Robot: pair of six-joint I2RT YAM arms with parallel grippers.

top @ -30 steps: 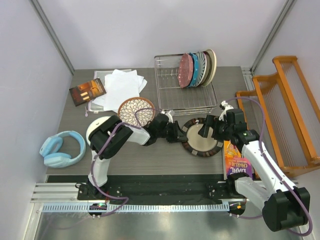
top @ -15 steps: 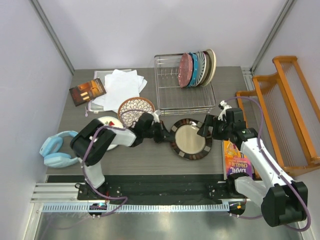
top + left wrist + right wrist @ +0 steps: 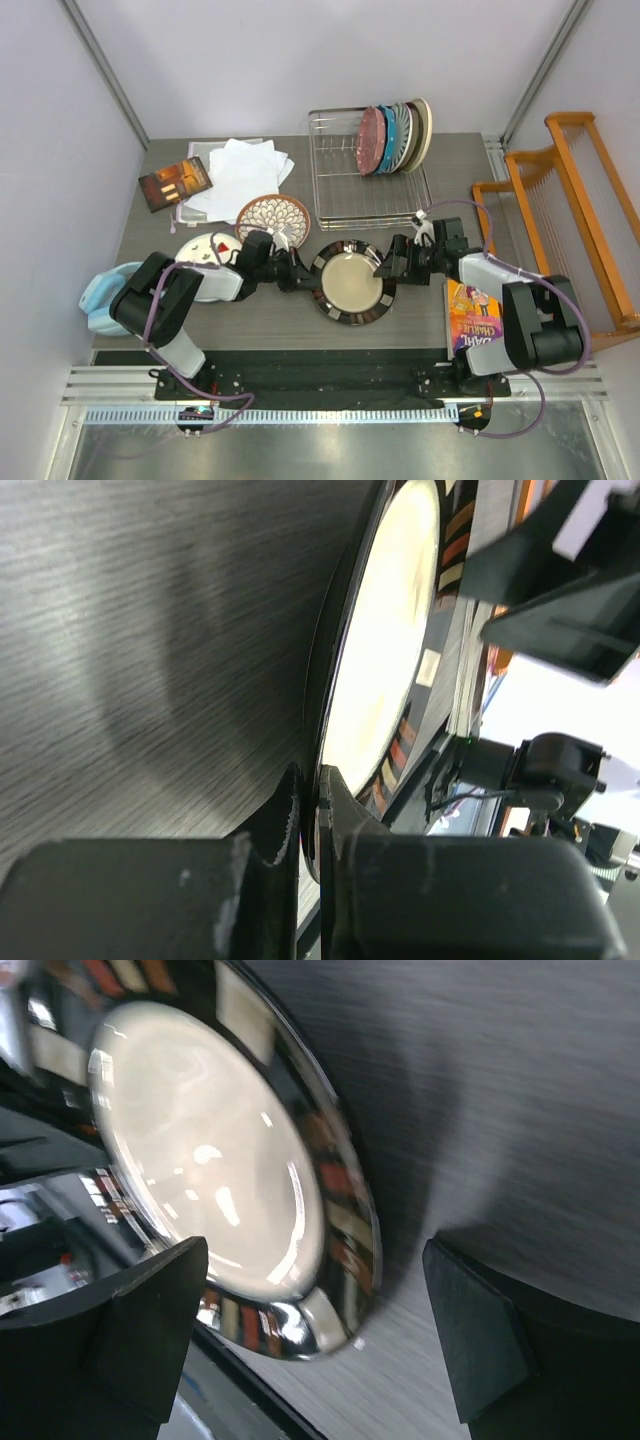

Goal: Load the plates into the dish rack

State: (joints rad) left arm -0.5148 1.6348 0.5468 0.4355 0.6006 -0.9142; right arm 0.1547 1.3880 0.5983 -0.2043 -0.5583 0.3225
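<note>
The left gripper (image 3: pixel 303 276) was clamped on the left rim of the dark-rimmed plate (image 3: pixel 352 283), which sat on the table (image 3: pixel 250 322), in front of the dish rack (image 3: pixel 345 195). At the opposite rim, the right gripper (image 3: pixel 389 268) held its jaws spread wide, gripping nothing.

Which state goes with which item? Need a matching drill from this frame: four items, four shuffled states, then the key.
Items
1. dark-rimmed plate
2. left gripper
3. right gripper
4. petal plate

States
A. open, a finger on either side of the plate's edge
B. on the table, left of the dish rack's near corner
C. shut on the plate's rim
D. lies between the two grippers

Pairs: 1-D, 2-C, 3-A, 4-B
</note>
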